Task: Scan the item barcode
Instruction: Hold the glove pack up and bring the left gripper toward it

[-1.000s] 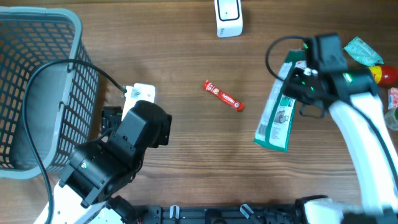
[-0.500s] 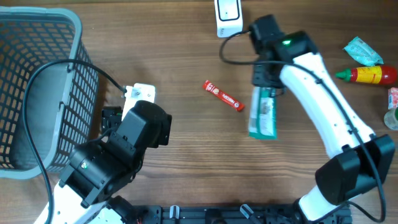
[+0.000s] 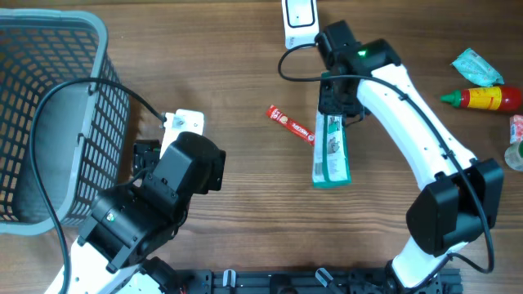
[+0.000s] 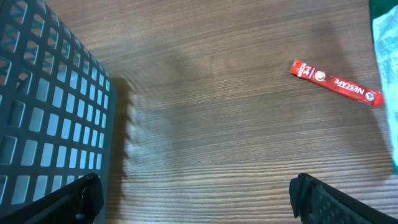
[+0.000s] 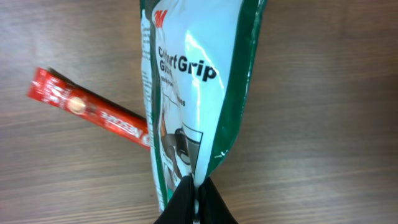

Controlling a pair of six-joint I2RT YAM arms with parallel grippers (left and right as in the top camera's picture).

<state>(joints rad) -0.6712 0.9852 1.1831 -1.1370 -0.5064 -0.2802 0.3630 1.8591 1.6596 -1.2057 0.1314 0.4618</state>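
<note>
The 3M Comfort Grip glove packet (image 3: 331,152), green and white, is pinched at one edge by the right gripper (image 5: 196,198), whose black fingers are pressed tight together on the plastic. In the overhead view the packet stretches lengthwise toward the robot from a spot near the white barcode scanner (image 3: 300,20), which stands at the far edge of the wooden table (image 3: 245,212). Its printed face is turned up. A red Nescafé stick (image 3: 292,125) lies just left of it, and in the right wrist view the packet overlaps the stick's end. Whether the packet touches the wood I cannot tell. The left gripper (image 4: 196,194) is spread wide with nothing between its fingers, beside the grey mesh basket (image 3: 33,98).
</note>
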